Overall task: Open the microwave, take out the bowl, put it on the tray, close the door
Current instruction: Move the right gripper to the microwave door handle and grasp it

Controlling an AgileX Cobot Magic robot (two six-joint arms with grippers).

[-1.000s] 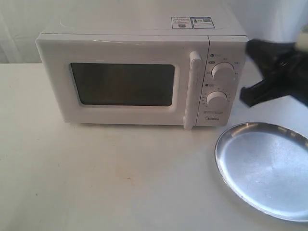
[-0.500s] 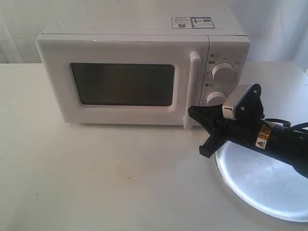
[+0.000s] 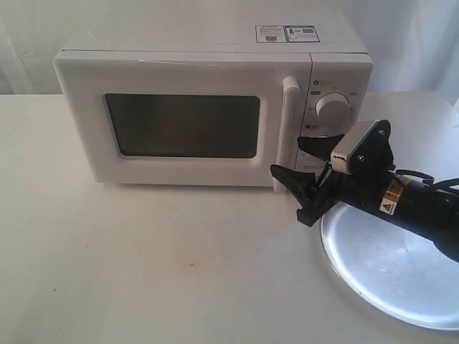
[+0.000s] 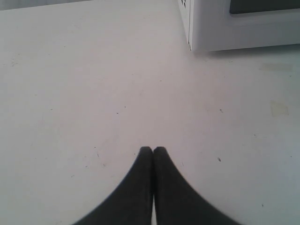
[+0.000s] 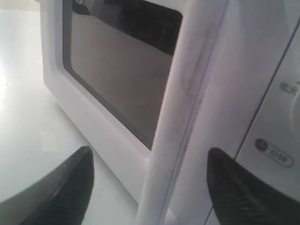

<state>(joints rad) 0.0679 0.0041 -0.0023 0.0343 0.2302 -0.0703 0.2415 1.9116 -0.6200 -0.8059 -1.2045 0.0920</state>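
Note:
The white microwave [image 3: 201,107] stands at the back of the table with its door [image 3: 183,125] shut. The bowl is hidden; nothing shows through the dark window [image 5: 117,61]. My right gripper [image 3: 287,156] is open at the lower end of the door's vertical bar handle [image 3: 290,122]. In the right wrist view the handle [image 5: 183,108] stands between the two spread fingers [image 5: 75,183], not touching either. The silver tray [image 3: 391,276] lies at the right front, under the right arm. My left gripper [image 4: 153,149] is shut on nothing, low over the bare table.
Two round knobs [image 3: 331,107] sit on the panel right of the handle, the lower one behind my right gripper. A bottom corner of the microwave [image 4: 234,28] shows in the left wrist view. White table [image 3: 143,265] stretches in front and to the left.
My right gripper came down from beside the knobs and across to the handle. Its open fingers now straddle the handle's lower end.

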